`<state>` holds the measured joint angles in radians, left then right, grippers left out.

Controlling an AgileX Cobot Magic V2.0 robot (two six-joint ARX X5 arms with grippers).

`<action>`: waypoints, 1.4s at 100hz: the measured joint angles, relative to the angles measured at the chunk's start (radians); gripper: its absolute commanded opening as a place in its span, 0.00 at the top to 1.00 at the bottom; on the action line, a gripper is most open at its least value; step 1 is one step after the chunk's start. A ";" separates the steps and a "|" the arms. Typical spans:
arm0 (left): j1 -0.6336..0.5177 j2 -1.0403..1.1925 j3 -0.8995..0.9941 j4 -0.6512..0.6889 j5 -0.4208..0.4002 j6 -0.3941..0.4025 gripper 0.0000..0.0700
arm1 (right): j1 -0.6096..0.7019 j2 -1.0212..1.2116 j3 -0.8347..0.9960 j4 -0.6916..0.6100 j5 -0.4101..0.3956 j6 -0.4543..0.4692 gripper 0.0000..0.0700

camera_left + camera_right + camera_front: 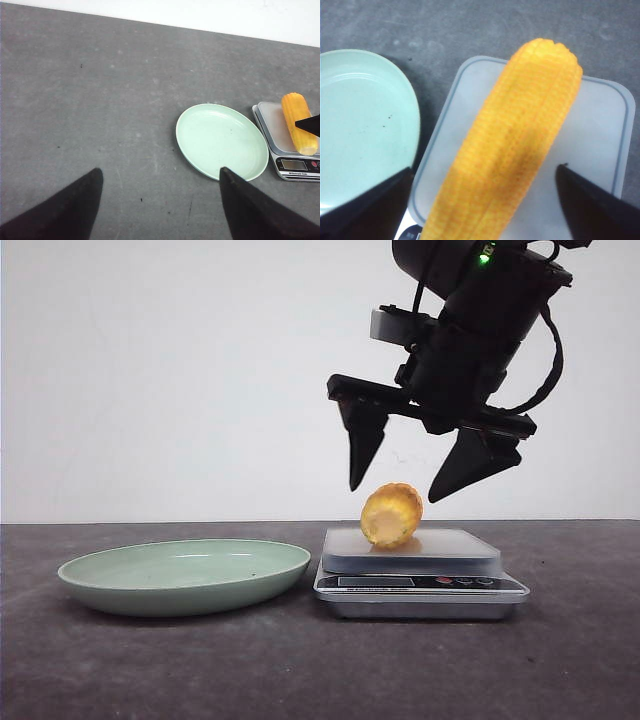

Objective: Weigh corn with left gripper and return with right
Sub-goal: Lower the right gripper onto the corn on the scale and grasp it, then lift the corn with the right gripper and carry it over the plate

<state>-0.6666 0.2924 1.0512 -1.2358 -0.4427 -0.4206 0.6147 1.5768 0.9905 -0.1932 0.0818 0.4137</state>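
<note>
The yellow-orange corn (pixel 391 515) lies on the white platform of the silver kitchen scale (pixel 420 585). It also shows in the left wrist view (pixel 298 123) and fills the right wrist view (pixel 510 145). My right gripper (pixel 398 490) hangs open just above the corn, one finger on each side, not touching it (pixel 482 172). My left gripper (pixel 161 172) is open and empty, away to the left of the pale green plate (pixel 221 141); it is out of the front view.
The pale green plate (pixel 185 575) sits empty on the dark grey table, just left of the scale. A white wall stands behind the table. The scale's display and buttons (pixel 420 582) face the front.
</note>
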 measured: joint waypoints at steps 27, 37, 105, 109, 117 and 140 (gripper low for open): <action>0.000 0.000 0.000 0.000 0.000 0.008 0.39 | -0.003 0.042 0.004 0.003 -0.002 0.040 0.37; 0.000 0.000 0.000 0.003 -0.001 0.010 0.39 | -0.003 0.065 0.004 -0.004 -0.005 0.048 0.37; 0.000 0.000 0.000 0.012 -0.002 0.014 0.39 | 0.115 -0.063 0.164 -0.090 -0.007 -0.006 1.00; 0.000 0.000 0.000 0.013 -0.002 0.014 0.39 | 0.136 -0.074 0.203 -0.092 -0.006 -0.012 1.00; 0.000 0.000 0.000 0.018 -0.002 0.014 0.39 | 0.181 -0.076 0.270 -0.082 0.001 -0.017 1.00; 0.000 0.000 0.000 0.050 -0.003 0.013 0.39 | 0.291 0.051 0.341 0.034 0.046 0.038 1.00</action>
<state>-0.6670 0.2924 1.0512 -1.1854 -0.4458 -0.4072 0.9054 1.6283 1.3315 -0.1589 0.1276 0.4519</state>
